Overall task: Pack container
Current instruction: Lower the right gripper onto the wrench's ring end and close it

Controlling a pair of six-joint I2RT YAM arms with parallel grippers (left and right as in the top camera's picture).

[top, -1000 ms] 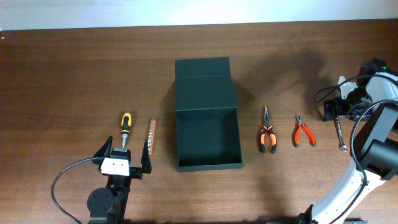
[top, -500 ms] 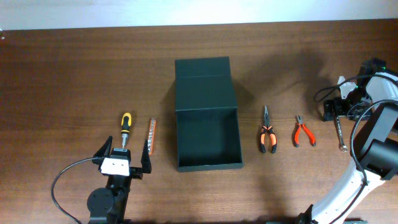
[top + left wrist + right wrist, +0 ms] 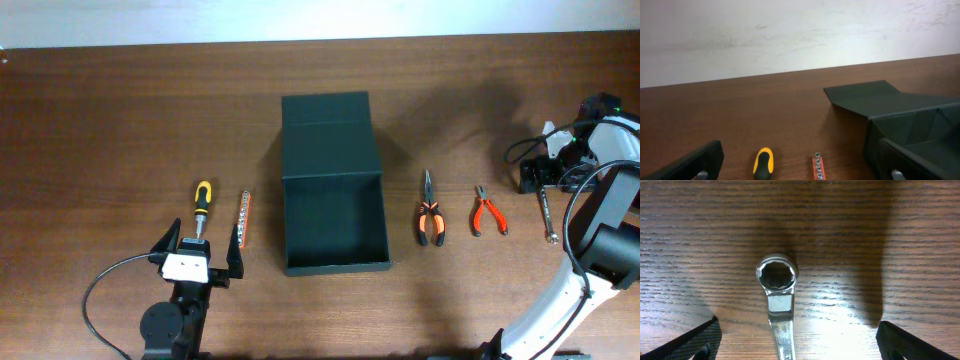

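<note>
The container (image 3: 333, 215), a dark green-black box, stands open mid-table with its flap lid (image 3: 326, 107) laid back; nothing shows inside it. My left gripper (image 3: 198, 252) is open near the front edge, just in front of a yellow-black screwdriver (image 3: 201, 205) and an orange bit strip (image 3: 244, 220). In the left wrist view the screwdriver handle (image 3: 762, 162) and the bit strip (image 3: 818, 167) lie between the wide-apart fingers of the gripper (image 3: 800, 172), with the container (image 3: 912, 125) at right. My right gripper (image 3: 543, 188) hangs open over a silver wrench (image 3: 547, 218), whose ring end (image 3: 776, 275) sits between its fingers (image 3: 695, 342).
Right of the container lie orange-handled long-nose pliers (image 3: 430, 215) and smaller orange cutters (image 3: 487, 213). A black cable (image 3: 105, 285) loops by the left arm's base. A pale wall (image 3: 790, 30) rises behind the table's far edge.
</note>
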